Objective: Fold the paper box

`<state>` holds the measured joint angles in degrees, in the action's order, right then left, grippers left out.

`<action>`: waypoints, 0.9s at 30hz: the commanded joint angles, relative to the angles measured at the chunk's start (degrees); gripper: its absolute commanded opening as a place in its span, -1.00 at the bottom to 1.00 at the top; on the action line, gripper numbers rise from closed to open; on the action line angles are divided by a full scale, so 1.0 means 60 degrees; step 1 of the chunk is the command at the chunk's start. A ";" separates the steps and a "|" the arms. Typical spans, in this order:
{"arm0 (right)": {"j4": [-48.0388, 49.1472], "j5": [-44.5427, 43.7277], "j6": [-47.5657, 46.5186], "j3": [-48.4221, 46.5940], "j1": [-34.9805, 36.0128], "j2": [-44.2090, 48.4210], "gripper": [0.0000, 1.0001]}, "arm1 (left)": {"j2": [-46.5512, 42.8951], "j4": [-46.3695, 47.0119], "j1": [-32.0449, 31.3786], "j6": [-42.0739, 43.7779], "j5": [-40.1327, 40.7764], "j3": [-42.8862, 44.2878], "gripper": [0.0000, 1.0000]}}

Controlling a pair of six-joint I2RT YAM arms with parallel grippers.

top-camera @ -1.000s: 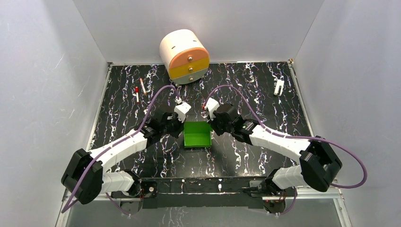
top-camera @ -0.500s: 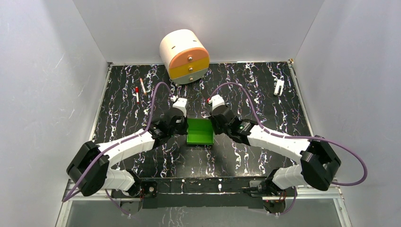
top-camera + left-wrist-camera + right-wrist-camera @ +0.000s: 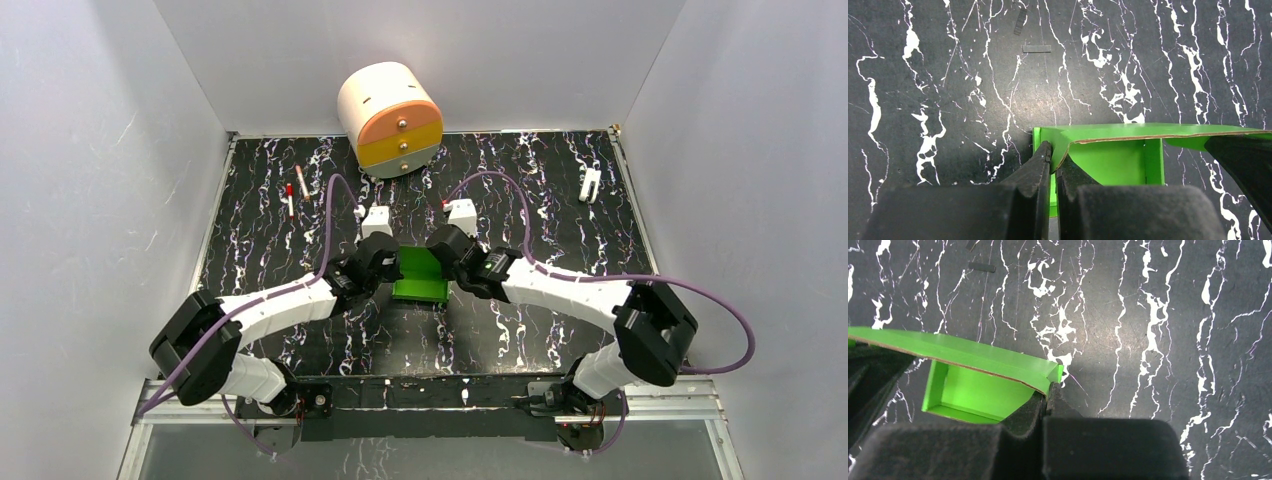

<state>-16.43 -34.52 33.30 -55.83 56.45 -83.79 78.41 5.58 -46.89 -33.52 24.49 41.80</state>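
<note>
The paper box (image 3: 420, 274) is a small bright green open card box on the table's middle, between both arms. In the left wrist view the box (image 3: 1118, 155) shows its inside and a lid flap folded over its top. My left gripper (image 3: 1053, 155) is shut on the left end of the box's lid flap. My right gripper (image 3: 1048, 392) is shut on the right corner of the box (image 3: 978, 390), under the flap. In the top view the left gripper (image 3: 385, 268) and the right gripper (image 3: 450, 268) flank the box.
A cream round drawer unit (image 3: 390, 118) with orange and yellow drawers stands at the back. Two red-and-white pens (image 3: 295, 190) lie at the back left. A small white clip (image 3: 589, 185) lies at the back right. White walls close in the table.
Both grippers have turned but stayed in about the same place. The box's lid flap has tilted over the opening, so less of the inside shows from above.
</note>
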 commanded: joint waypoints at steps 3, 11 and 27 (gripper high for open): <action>-0.0191 -0.0942 0.1873 -0.0289 -0.0003 -0.0142 -0.95 | -0.0555 0.1116 -0.0030 -0.0671 0.0753 -0.0559 -1.00; -0.0285 -0.1126 0.2393 -0.0343 0.0004 -0.0525 -0.93 | -0.0586 0.1589 -0.0058 -0.1079 0.0663 -0.1116 -1.00; -0.0049 -0.1400 0.2952 0.0889 0.0429 -0.0077 -0.91 | -0.1081 0.1503 -0.0298 -0.1504 0.0707 -0.2207 -1.00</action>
<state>-13.45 -40.58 48.51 -53.28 58.33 -85.82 74.87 17.56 -48.62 -40.18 25.89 31.14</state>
